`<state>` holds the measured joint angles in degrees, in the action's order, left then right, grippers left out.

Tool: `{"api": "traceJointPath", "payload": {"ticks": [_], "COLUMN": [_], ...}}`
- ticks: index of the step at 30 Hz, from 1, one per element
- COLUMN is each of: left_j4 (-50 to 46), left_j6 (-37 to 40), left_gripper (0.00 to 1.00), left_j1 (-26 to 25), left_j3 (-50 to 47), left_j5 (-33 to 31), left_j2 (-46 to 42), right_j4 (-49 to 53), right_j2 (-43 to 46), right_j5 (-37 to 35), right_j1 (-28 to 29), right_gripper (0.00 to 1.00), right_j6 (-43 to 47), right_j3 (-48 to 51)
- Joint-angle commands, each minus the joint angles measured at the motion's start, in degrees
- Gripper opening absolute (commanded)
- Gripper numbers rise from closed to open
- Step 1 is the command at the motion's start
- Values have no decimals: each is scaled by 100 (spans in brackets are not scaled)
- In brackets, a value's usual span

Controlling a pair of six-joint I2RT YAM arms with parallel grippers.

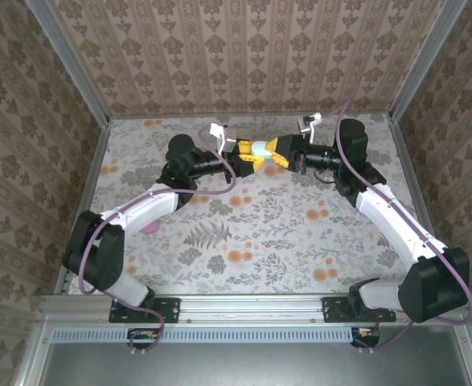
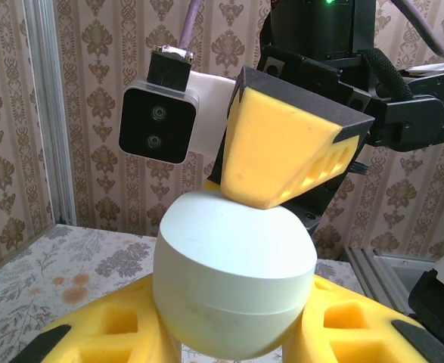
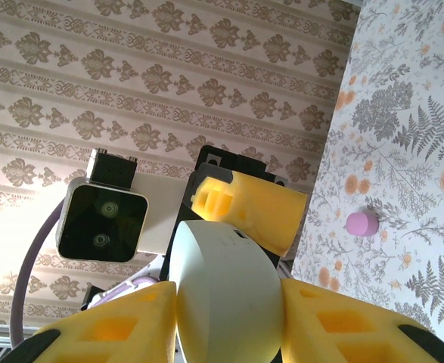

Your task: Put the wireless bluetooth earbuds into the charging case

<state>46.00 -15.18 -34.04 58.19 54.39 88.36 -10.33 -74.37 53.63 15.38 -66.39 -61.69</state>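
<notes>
Jaws on both arms meet on one object, at the upper centre of the overhead view and above the floral table (image 1: pixel 252 249). The left gripper (image 1: pixel 246 159) is clamped tight on the charging case (image 1: pixel 261 149). In its own wrist view the pale rounded shell sits low and central between its yellow fingers. The right gripper (image 1: pixel 284 153) comes in from the opposite side. In the right wrist view its two yellow fingers sit against either flank of the case, so it looks to be gripping too.

The case appears closed: a thin seam rings its lower part and no cavity shows. A small pink piece (image 3: pixel 361 223) lies on the table at the right of the right wrist view, well apart from both grippers. Whether it is an earbud I cannot tell.

By my reading the task is barely begun. The case is held up by both arms, but the lid is unopened and no earbud is inside or in hand.
</notes>
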Motion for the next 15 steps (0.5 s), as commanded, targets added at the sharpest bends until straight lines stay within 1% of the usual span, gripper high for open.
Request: {"api": "traceJointPath", "payload": {"ticks": [1, 9, 15], "left_j4": [16, -27, -29], "left_j6": [130, 173, 191], "left_gripper": [28, 28, 28], "left_j1": [3, 11, 20], "left_j3": [181, 189, 185], "left_j5": [89, 124, 124], "left_j2": [-79, -61, -38], "right_j4": [-31, -73, -233], "right_j2": [20, 50, 28], "right_j5": [195, 192, 303], "right_j1": [22, 18, 20], "right_gripper": [39, 37, 38], "right_j6": [18, 7, -88], "right_j3": [-216, -166, -155]}}
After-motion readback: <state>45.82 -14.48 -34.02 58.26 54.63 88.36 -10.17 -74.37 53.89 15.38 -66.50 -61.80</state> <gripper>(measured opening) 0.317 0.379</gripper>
